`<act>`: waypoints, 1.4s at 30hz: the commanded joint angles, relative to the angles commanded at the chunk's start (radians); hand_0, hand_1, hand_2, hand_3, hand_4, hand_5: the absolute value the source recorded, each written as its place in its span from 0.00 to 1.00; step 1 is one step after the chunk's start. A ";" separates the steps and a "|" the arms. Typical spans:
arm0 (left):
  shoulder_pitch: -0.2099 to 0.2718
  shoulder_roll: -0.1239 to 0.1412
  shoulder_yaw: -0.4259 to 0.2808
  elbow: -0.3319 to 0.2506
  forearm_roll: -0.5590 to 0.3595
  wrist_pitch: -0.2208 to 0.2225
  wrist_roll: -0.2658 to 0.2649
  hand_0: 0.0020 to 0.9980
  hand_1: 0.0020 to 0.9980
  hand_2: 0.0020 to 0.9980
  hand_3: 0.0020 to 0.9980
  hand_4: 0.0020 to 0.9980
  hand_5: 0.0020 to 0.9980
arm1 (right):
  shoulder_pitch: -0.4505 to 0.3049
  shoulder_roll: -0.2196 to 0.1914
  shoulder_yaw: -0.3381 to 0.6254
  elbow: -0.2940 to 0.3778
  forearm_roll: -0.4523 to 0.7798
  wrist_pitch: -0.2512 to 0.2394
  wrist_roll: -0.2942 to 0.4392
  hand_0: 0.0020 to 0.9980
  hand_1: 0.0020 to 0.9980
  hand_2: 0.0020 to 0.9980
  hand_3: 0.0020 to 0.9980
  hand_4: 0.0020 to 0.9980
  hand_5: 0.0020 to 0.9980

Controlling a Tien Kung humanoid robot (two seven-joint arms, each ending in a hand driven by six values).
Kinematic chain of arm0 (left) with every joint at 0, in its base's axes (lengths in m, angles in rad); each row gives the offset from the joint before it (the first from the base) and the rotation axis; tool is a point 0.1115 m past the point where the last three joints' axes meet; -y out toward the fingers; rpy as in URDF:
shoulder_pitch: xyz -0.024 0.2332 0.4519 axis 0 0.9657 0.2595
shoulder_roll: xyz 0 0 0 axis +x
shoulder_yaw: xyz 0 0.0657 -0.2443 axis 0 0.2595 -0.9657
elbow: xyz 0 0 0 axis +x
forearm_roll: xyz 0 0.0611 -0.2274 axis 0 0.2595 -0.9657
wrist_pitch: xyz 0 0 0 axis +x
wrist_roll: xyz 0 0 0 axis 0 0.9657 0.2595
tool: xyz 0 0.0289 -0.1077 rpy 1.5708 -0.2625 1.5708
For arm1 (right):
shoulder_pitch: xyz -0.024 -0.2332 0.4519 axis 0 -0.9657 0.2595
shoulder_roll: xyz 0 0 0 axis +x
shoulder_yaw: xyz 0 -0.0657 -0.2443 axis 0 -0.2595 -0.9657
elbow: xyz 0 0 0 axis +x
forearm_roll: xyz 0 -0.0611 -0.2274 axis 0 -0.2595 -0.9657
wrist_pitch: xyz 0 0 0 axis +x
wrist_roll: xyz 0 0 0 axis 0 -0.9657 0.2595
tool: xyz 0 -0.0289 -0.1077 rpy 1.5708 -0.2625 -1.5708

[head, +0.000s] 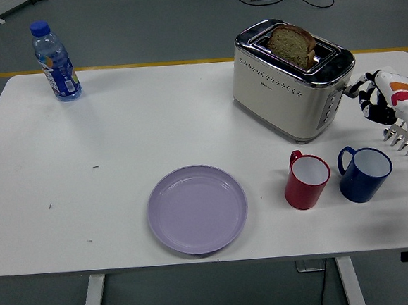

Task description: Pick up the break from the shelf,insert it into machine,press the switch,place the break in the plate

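A cream and chrome toaster [290, 78] stands at the table's back right. A slice of brown bread [292, 45] sticks up out of its slot. The toaster's lever [351, 90] juts from its right end. My right hand [371, 97] hovers just right of that lever, its black fingers loosely spread and holding nothing. A lilac plate [197, 208] lies empty near the table's front edge. A metal rack [406, 139] sits at the right edge, partly hidden behind my right hand and forearm.
A red mug [306, 179] and a blue mug [363, 172] stand side by side in front of the toaster. A water bottle [55, 62] with a blue cap stands at the back left corner.
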 joint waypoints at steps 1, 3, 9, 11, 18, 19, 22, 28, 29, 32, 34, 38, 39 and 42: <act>0.000 0.000 0.002 0.000 -0.001 0.000 0.000 0.70 0.78 0.80 0.72 0.43 0.95 | 0.000 0.001 0.001 -0.003 0.000 0.000 0.000 0.25 0.14 0.25 0.53 0.34 0.00; 0.000 0.000 0.005 0.000 -0.004 0.000 0.001 0.70 0.78 0.80 0.72 0.43 0.95 | 0.000 0.003 0.003 -0.006 0.000 -0.001 0.001 0.25 0.14 0.25 0.53 0.34 0.00; -0.001 0.000 0.008 0.000 -0.007 -0.001 0.001 0.70 0.78 0.80 0.72 0.43 0.95 | 0.003 0.011 0.002 -0.019 0.000 -0.002 0.005 0.25 0.14 0.25 0.53 0.34 0.00; -0.001 0.000 0.007 0.000 -0.005 -0.001 0.002 0.70 0.78 0.80 0.72 0.43 0.95 | 0.006 0.017 0.004 -0.027 -0.001 -0.004 0.007 0.25 0.14 0.25 0.53 0.34 0.00; -0.002 0.000 0.009 0.000 -0.006 -0.001 0.001 0.70 0.78 0.80 0.72 0.43 0.95 | 0.008 0.026 0.007 -0.048 0.000 -0.007 0.011 0.25 0.14 0.25 0.53 0.34 0.00; -0.002 0.000 0.008 0.000 -0.006 -0.002 0.001 0.70 0.78 0.80 0.72 0.43 0.95 | 0.008 0.028 0.008 -0.052 0.000 -0.009 0.011 0.25 0.14 0.25 0.53 0.34 0.00; -0.003 0.000 0.009 0.000 -0.006 -0.002 0.001 0.70 0.78 0.80 0.72 0.43 0.95 | 0.008 0.031 0.017 -0.060 -0.002 -0.016 0.014 0.25 0.14 0.25 0.53 0.34 0.00; -0.004 0.000 0.010 0.000 -0.008 -0.002 0.000 0.70 0.78 0.80 0.72 0.43 0.95 | 0.007 0.030 0.030 -0.063 -0.001 -0.019 0.016 0.25 0.14 0.25 0.52 0.34 0.00; -0.004 0.000 0.009 0.000 -0.007 -0.002 0.000 0.70 0.78 0.80 0.72 0.43 0.95 | 0.007 0.030 0.030 -0.065 0.000 -0.019 0.016 0.25 0.14 0.25 0.52 0.34 0.00; -0.004 0.000 0.007 0.000 -0.004 -0.002 0.001 0.70 0.78 0.80 0.72 0.43 0.95 | 0.009 0.034 0.025 -0.074 0.005 -0.018 0.016 0.25 0.14 0.25 0.52 0.34 0.00; -0.003 0.000 0.005 0.000 -0.001 -0.002 0.002 0.70 0.78 0.80 0.72 0.43 0.95 | 0.008 0.038 0.021 -0.077 0.007 -0.019 0.018 0.25 0.14 0.25 0.52 0.34 0.00; -0.002 0.000 0.003 0.000 0.003 -0.002 0.003 0.70 0.78 0.80 0.72 0.43 0.95 | 0.006 0.045 0.019 -0.080 0.008 -0.020 0.020 0.25 0.14 0.25 0.52 0.34 0.00; -0.002 0.000 0.003 0.000 0.004 -0.002 0.003 0.70 0.78 0.80 0.72 0.43 0.95 | 0.005 0.046 0.019 -0.080 0.007 -0.020 0.020 0.25 0.14 0.25 0.52 0.34 0.00; -0.001 0.000 0.002 0.000 0.005 -0.002 0.004 0.71 0.78 0.80 0.72 0.43 0.95 | 0.005 0.048 0.019 -0.083 0.008 -0.020 0.020 0.25 0.14 0.25 0.52 0.34 0.00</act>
